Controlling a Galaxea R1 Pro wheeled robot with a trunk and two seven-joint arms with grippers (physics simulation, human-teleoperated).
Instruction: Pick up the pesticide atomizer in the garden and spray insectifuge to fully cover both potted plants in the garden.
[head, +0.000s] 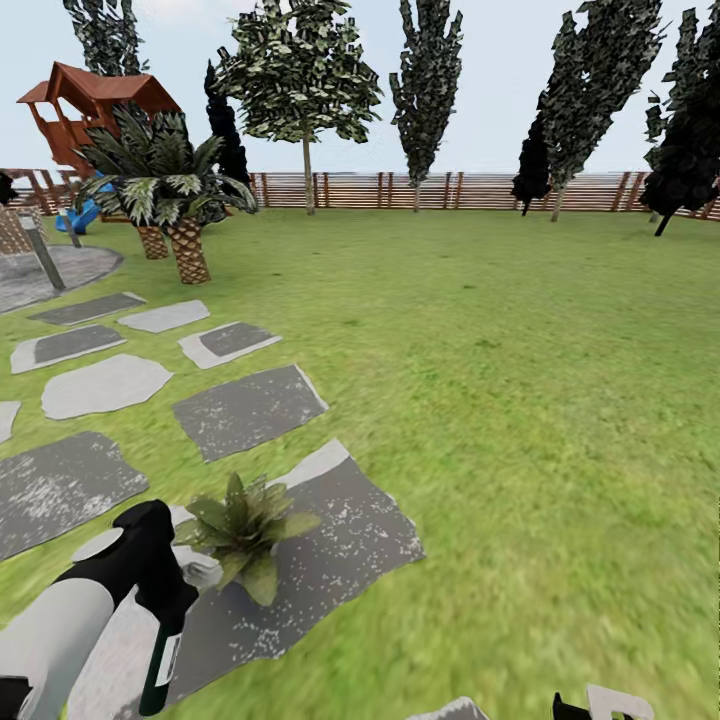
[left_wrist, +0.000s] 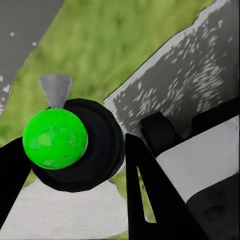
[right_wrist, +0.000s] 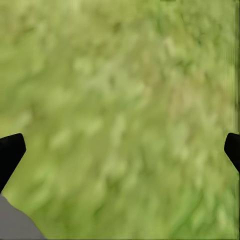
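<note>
one potted plant (head: 245, 528) on the big dark stepping stone (head: 340, 545), near that stone's left edge, leaves spread low. one spray bottle (left_wrist: 75, 145) clamped between the two dark fingers (left_wrist: 150, 195) of the left gripper (head: 160, 600), just left of the plant, bright green round cap facing the wrist camera, dark body (head: 160, 670) hanging down from the gripper in the head view. right gripper (right_wrist: 120, 150) over bare lawn (head: 520, 400) well right of the stone, two black fingertips (right_wrist: 10, 152) wide apart, nothing between. nine more stepping stones beyond the big one, two palms (head: 165, 190), one fence (head: 400, 190) far behind.
</note>
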